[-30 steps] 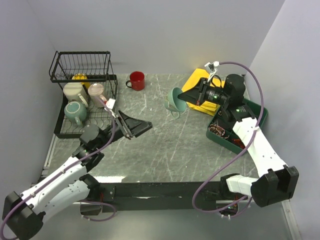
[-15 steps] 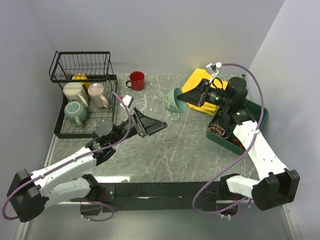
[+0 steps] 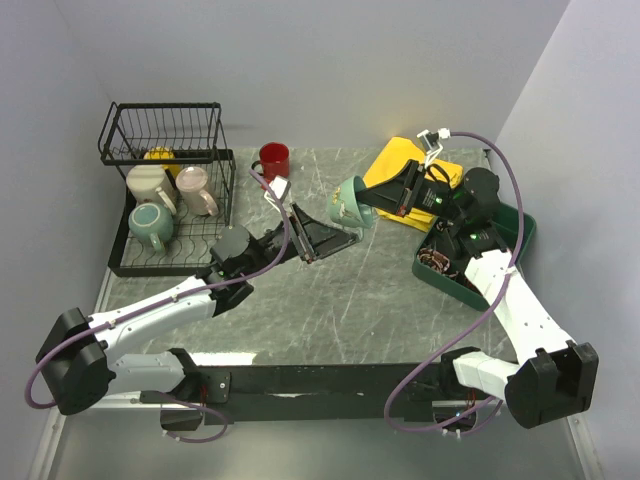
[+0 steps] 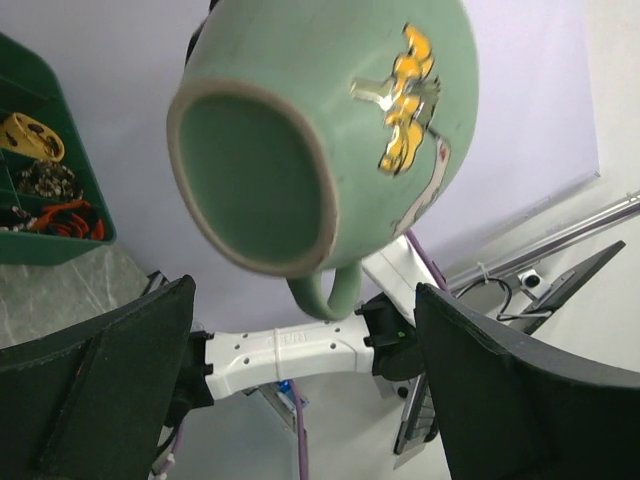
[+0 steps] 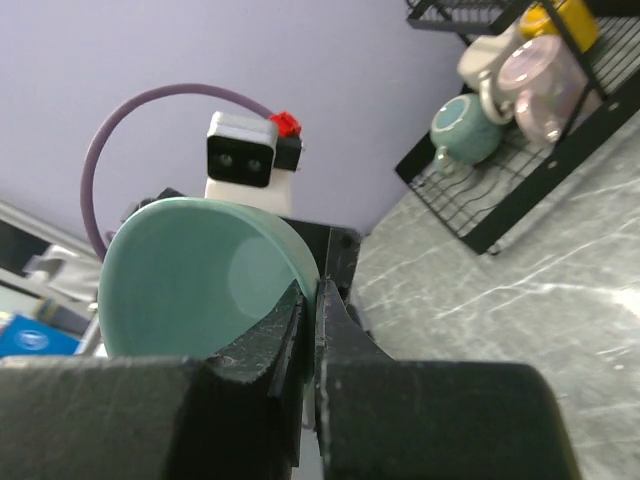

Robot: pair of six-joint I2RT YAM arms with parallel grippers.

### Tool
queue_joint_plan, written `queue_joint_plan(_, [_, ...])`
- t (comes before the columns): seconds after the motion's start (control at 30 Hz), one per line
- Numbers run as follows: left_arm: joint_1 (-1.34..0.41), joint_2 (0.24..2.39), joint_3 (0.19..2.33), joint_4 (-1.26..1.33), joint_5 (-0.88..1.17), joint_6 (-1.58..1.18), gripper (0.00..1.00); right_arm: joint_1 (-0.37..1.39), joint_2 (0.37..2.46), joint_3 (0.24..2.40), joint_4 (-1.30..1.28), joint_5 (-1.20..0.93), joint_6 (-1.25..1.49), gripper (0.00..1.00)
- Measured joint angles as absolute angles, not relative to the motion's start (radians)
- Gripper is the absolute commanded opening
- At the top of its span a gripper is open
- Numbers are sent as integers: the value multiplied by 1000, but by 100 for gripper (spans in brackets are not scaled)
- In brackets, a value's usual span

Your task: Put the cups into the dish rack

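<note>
Handover in the making at the middle of the table (image 3: 330, 300): we found the left hand (image 3: 345, 232) had swung away from the dish rack (image 3: 160, 104), where it sat a second earlier, and reached across to the small teal mug (image 3: 347, 201). Its fingers were spread wide and held nothing. The right hand (image 3: 378, 200) was clenched on the mug's rim, one finger inside the bowl and one outside, keeping it off the table and tipped on its side. The base faced the left hand and the handle hung down.

The mug itself had barely shifted over that second; it was the left arm that closed the gap. From the left wrist view the mug sat framed between the open fingers, though we could not tell whether it was touching either of them.

We read this as a pass from right to left, since the rack stood at the far left corner (well apart from the right arm).

The yellow mug (image 3: 160, 156) lay under the raised basket. The cream mug (image 3: 148, 183), pinkish mug (image 3: 193, 184) and grey-green mug (image 3: 148, 222) were on the lower tray. The red mug (image 3: 274, 159) waited on the table by the far edge, just beside the rack.
</note>
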State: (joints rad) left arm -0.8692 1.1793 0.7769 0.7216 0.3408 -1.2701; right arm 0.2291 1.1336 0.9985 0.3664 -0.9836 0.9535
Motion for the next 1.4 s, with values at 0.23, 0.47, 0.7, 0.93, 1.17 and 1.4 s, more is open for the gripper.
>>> queue_joint_plan(0.23, [-870, 1211, 855, 737, 325, -1239, 94, 229, 1134, 929, 490, -995, 1092, 0])
queue_joint_plan(0.47, [-870, 1269, 891, 771, 344, -1255, 75, 226, 1128, 925, 554, -994, 1133, 0])
queue_joint_plan(0.7, [-870, 1274, 893, 766, 354, -1260, 49, 226, 1126, 924, 561, -984, 1131, 0])
queue_joint_plan(0.93, [-871, 1274, 893, 751, 373, -1275, 37, 224, 1119, 923, 566, -963, 1098, 0])
queue_joint_plan(1.17, [-871, 1274, 893, 743, 377, -1292, 33, 222, 1106, 908, 572, -946, 1053, 0])
queue_joint_plan(1.4, [-873, 1274, 893, 733, 388, -1319, 34, 220, 1089, 853, 678, -921, 1033, 0])
